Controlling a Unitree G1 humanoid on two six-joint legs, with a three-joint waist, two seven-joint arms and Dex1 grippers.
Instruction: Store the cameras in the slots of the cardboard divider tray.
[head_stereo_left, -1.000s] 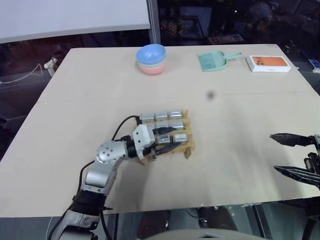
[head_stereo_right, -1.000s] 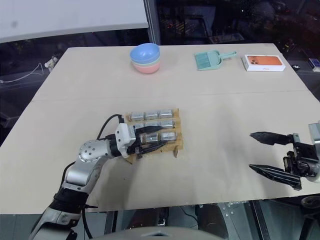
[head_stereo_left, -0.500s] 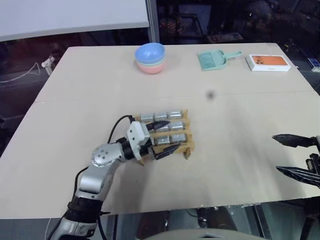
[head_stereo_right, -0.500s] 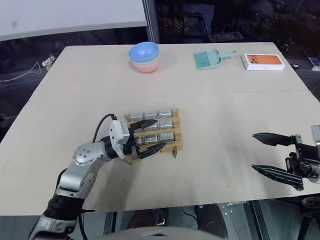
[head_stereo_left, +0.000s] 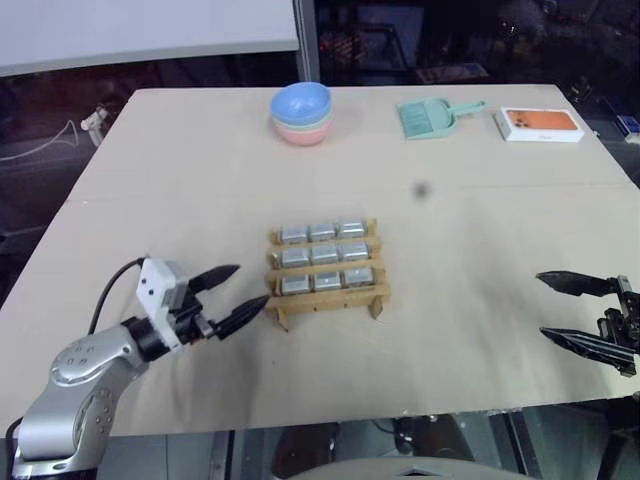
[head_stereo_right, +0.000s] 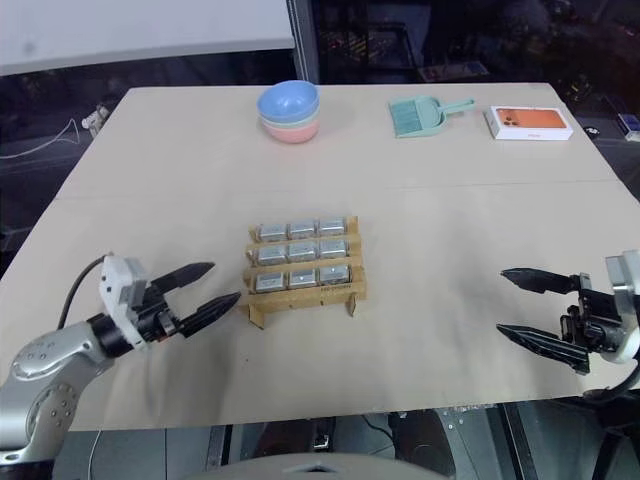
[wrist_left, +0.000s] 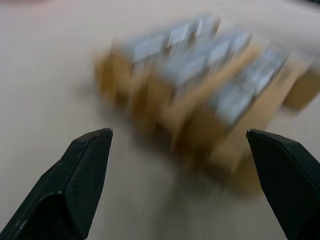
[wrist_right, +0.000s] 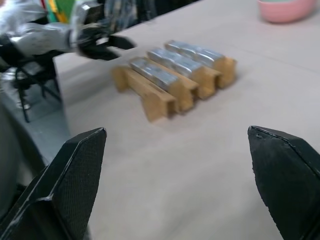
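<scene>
The brown cardboard divider tray (head_stereo_left: 377, 293) stands mid-table, with silver-grey cameras (head_stereo_left: 325, 255) seated in all three rows of its slots. My left gripper (head_stereo_left: 233, 293) hovers open and empty just left of the tray, apart from it, fingers pointing toward it. In the left wrist view the tray (wrist_left: 227, 154) and cameras (wrist_left: 190, 65) lie ahead of the spread fingertips. My right gripper (head_stereo_left: 569, 311) is open and empty near the table's front right edge, well away from the tray. The right wrist view shows the tray (wrist_right: 160, 102) with its cameras (wrist_right: 177, 57) and the left gripper (wrist_right: 112, 47) beyond it.
At the table's far side stand stacked bowls (head_stereo_left: 302, 115), blue on top, a teal dustpan (head_stereo_left: 428, 119) and a white-and-orange phone box (head_stereo_left: 540, 124). A small dark spot (head_stereo_left: 421, 189) marks my left eye's lens. The front table edge runs close under both grippers.
My left gripper has opened and pulled back leftward out of the tray's front row, leaving the cameras in their slots. The right gripper has barely moved.
</scene>
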